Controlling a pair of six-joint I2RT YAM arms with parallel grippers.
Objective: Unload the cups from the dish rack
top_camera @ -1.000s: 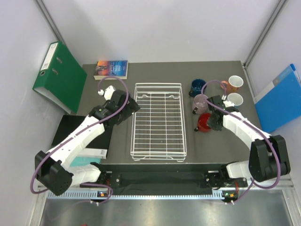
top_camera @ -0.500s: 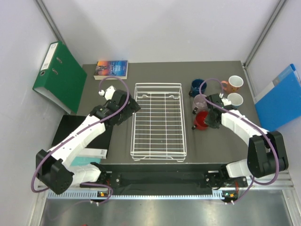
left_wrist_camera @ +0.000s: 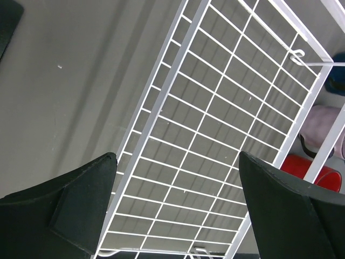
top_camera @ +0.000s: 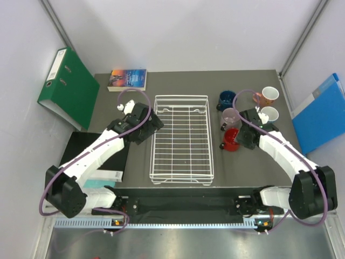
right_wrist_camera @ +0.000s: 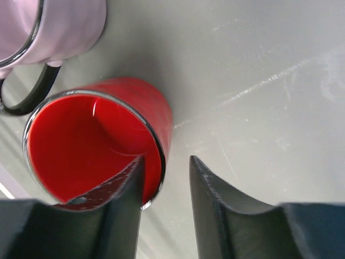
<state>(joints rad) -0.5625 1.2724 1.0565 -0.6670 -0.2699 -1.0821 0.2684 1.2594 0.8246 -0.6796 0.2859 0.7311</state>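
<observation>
While its jaws stand a little apart astride the red cup's rim, one finger inside and the other clear of the outer wall, the right pincer (right_wrist_camera: pixel 166 164) clamps nothing. That red cup (right_wrist_camera: pixel 81 145) sits upright on the desk (top_camera: pixel 253 81), right of the rack (top_camera: pixel 181 97). The mauve cup (right_wrist_camera: pixel 59 27) is just beyond it toward the far edge, then the blue cup (top_camera: pixel 226 99). The pink cup (top_camera: pixel 268 95) and a fifth cup (top_camera: pixel 268 114) stand nearer the right edge. The left pincer (left_wrist_camera: pixel 177 162) gapes wide and empty over the rack's left rim. The rack lies mid-desk.
</observation>
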